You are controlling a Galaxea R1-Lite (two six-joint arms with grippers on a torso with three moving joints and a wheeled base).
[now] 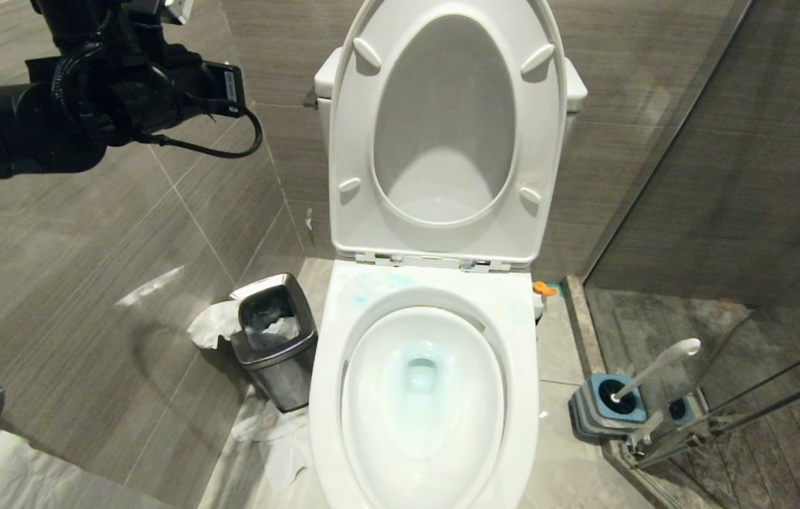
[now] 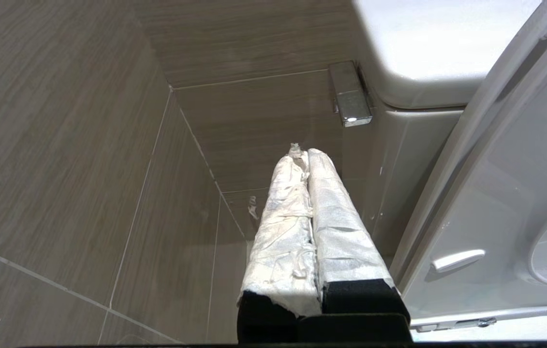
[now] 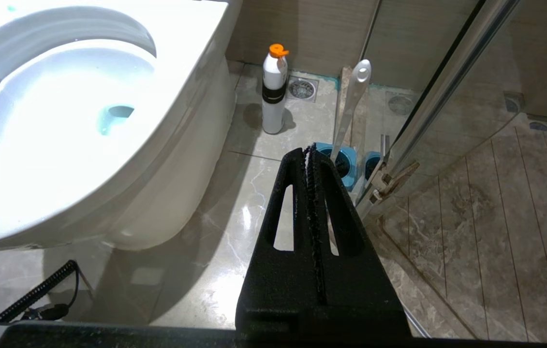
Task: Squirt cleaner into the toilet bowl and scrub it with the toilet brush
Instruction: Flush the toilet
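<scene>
toilet brush (image 1: 654, 369) head hidden in holder (image 1: 601, 406)

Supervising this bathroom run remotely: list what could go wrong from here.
1. The left gripper, shut and empty, hangs near the chrome flush lever and the raised toilet lid; a swing could knock either.
2. The toilet brush leans in its holder against the glass shower door; pulling it out carelessly may strike the glass.
3. Blue cleaner smears the toilet bowl rim, so scrubbing the bowl alone may miss it.

black left arm (image 1: 18, 134), looped cable (image 1: 230, 145)
</scene>
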